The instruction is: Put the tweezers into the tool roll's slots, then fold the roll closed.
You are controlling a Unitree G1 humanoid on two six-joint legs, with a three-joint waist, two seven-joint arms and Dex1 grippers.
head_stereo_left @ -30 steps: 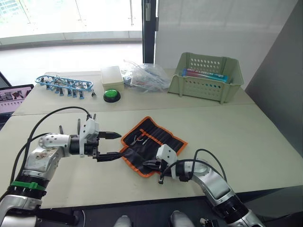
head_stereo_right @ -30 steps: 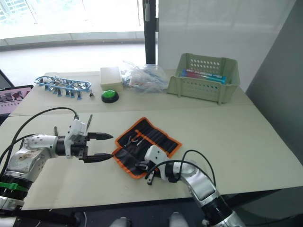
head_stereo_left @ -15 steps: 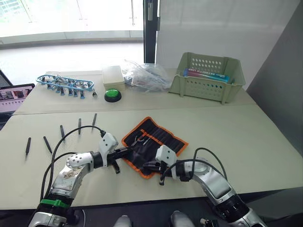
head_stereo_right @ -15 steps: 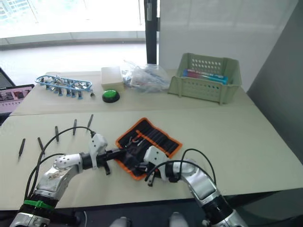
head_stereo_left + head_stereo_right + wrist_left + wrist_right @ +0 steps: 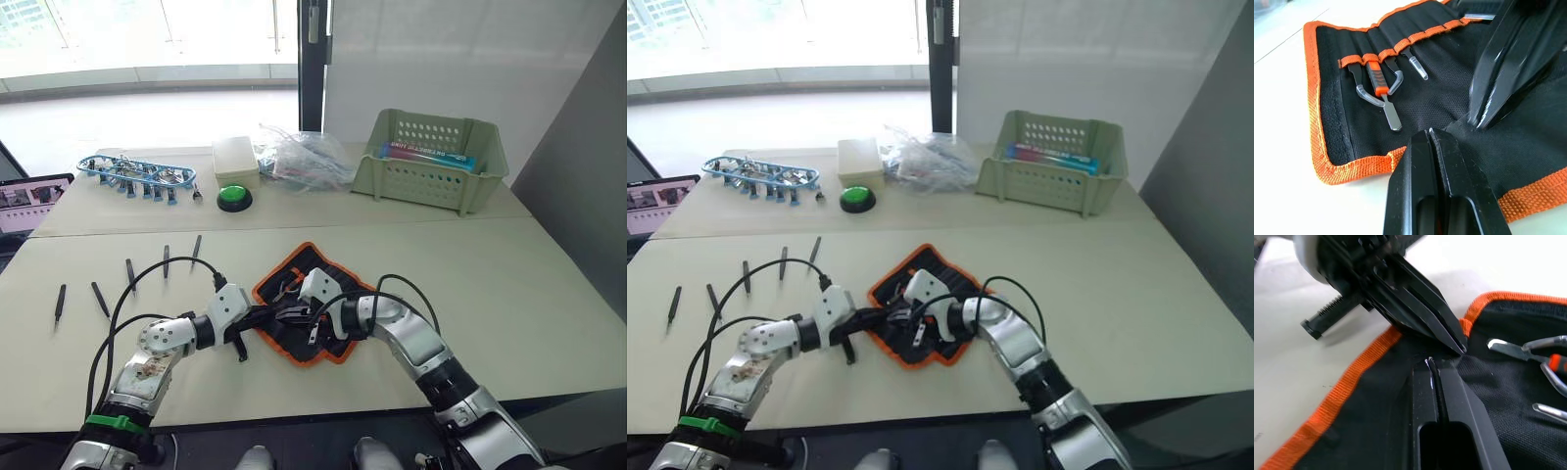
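Tool roll lying open on near table, orange trim uppermost, several small tools seated in slots. Left gripper with fingers pressed together, tips resting on black fabric just inside orange edge. Right gripper likewise closed, tips close to but apart from left gripper's tips over roll; fabric pinch not confirmable. Five tweezers lying loose in row on table, well apart from roll, toward robot's left. Green basket on far table.
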